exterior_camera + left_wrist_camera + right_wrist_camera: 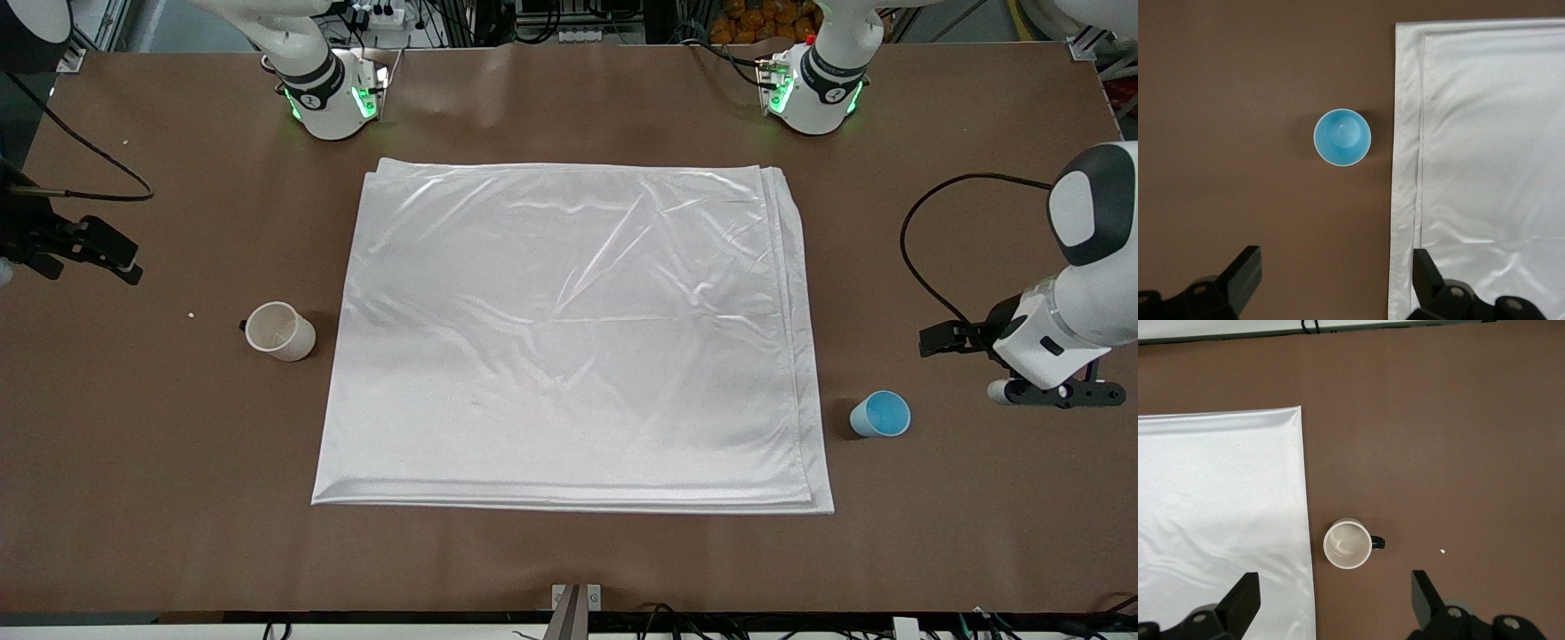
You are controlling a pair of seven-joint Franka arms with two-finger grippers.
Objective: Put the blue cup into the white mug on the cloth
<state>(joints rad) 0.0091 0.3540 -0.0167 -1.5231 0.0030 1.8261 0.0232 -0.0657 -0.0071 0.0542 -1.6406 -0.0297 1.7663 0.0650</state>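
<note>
Only the two finger tips of the left gripper (1335,280) are seen in the left wrist view; the rest is cut off by the edge. The right gripper (1335,603) is cut off the same way in its own view. The cloth (1485,167) is cut off just beside the fingers. A tiny white speck (1442,551) near the white mug (1347,543) is too small to be told.

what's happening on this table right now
Nothing is held yet. The blue cup stands on the bare table beside the cloth, toward the left arm's end, with the left gripper open above it. The white mug stands off the cloth too, toward the right arm's end, under the open right gripper. Both cups are upright and empty, and nothing sits on the cloth.
</note>
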